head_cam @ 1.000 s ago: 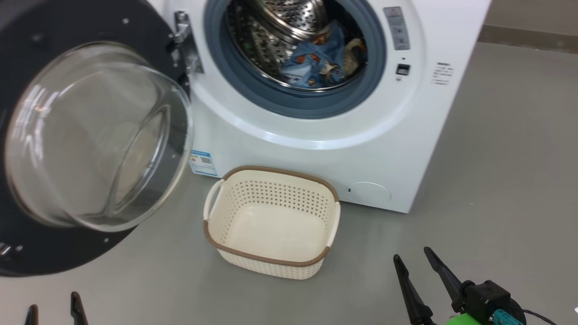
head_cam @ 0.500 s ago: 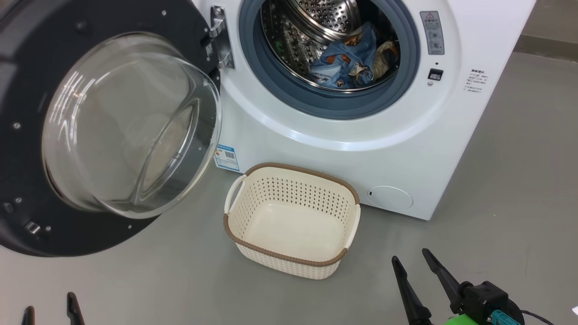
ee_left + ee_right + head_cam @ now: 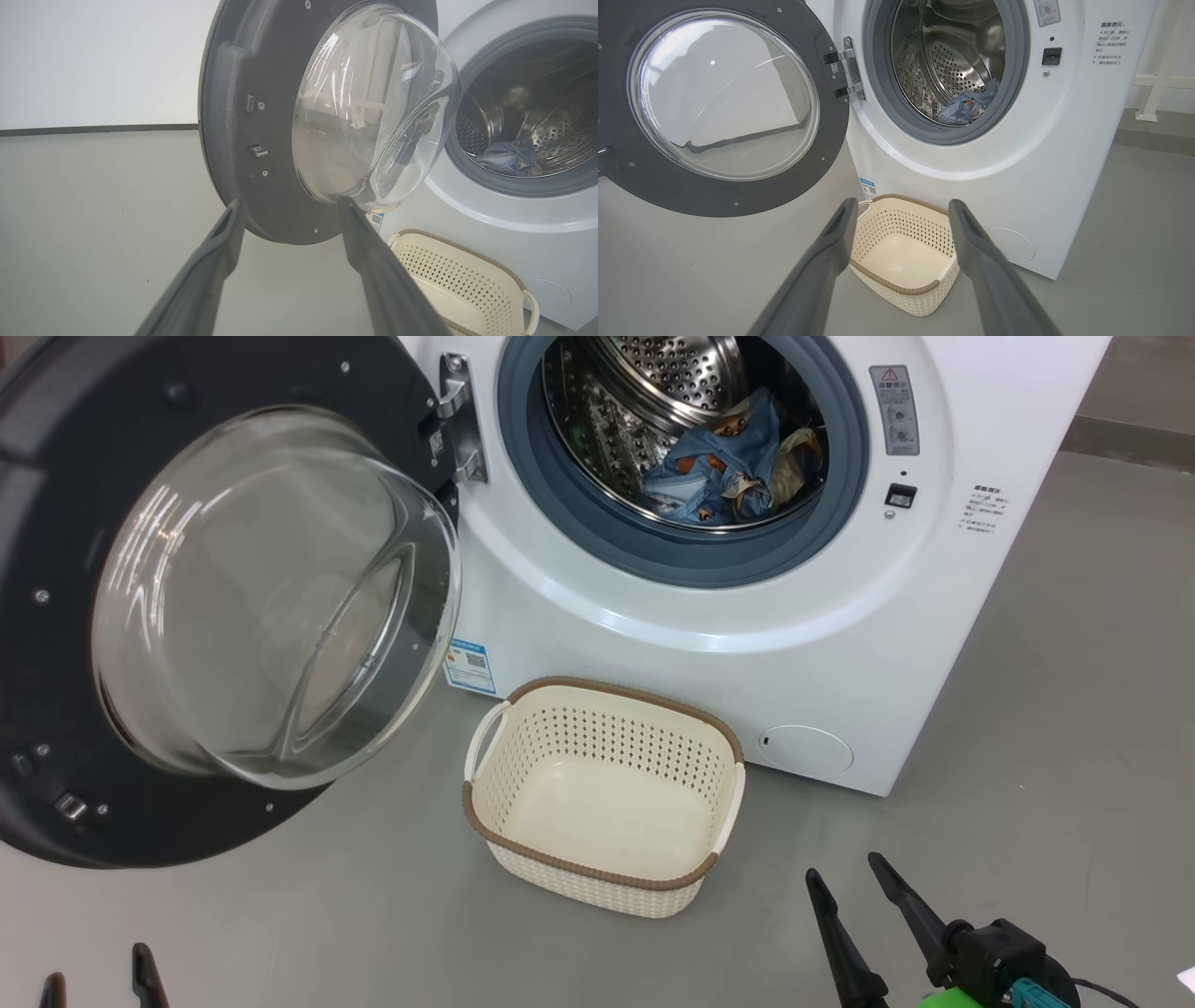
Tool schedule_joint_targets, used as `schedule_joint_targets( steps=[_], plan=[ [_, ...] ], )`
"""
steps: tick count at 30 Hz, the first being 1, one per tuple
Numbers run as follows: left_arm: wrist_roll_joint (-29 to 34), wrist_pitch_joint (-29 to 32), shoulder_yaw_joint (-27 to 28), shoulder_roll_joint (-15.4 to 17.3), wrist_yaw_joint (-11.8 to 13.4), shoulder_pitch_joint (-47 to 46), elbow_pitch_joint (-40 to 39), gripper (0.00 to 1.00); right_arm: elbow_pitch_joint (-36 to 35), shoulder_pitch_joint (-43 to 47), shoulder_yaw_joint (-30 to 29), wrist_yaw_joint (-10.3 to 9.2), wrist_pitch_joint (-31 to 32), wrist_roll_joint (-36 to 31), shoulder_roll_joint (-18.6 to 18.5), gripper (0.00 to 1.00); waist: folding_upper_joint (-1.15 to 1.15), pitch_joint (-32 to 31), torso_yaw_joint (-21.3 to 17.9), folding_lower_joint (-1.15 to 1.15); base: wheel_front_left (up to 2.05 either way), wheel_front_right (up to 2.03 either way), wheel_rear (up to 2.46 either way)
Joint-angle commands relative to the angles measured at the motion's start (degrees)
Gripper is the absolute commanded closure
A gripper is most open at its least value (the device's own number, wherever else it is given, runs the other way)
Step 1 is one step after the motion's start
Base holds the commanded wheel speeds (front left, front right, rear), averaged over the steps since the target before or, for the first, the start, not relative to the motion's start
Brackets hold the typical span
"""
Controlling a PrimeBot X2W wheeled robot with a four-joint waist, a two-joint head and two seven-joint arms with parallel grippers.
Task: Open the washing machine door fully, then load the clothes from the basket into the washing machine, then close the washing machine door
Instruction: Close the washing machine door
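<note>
The right hand [image 3: 842, 865] has two long black tapering fingers [image 3: 845, 943] on a black block [image 3: 990, 954], with teal plug [image 3: 1027, 992], green casing [image 3: 948, 1002] and thin cable [image 3: 1102, 987].

The left gripper [image 3: 95, 963] sits at the lower left of the head view, just the tips of its two dark fingers [image 3: 141, 969] showing, spread well apart. The right gripper [image 3: 842, 864] is at the lower right, fingers parted too, pointing up and slightly left, on a black wrist [image 3: 990, 957].
</note>
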Motion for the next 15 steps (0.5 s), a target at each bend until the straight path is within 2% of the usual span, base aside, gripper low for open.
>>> schedule_joint_targets(
  steps=[1, 14, 15],
  plan=[
    [-0.29, -0.21, 2.08, 0.53, 0.43, -0.51, -1.58, 0.0, -1.17, -1.37, 1.65, 0.09, -0.28, 0.18, 0.02, 0.0, 0.0, -0.05, -0.08, 0.0, 0.0, 0.0, 0.0],
    [0.45, -0.21, 2.09, 0.53, 0.5, -0.32, -1.91, 0.0, -1.15, -1.04, 1.7, 0.09, -0.28, 0.2, 0.02, 0.0, 0.0, -0.19, -0.42, 0.0, 0.0, 0.0, 0.0],
    [0.45, -0.21, 2.11, 0.53, 0.46, -0.33, -1.86, 0.13, -1.16, -1.02, 1.71, 0.09, -0.28, 0.2, 0.02, 0.0, 0.0, -0.17, -0.41, 0.0, 0.0, 0.0, 0.0]
  ],
)
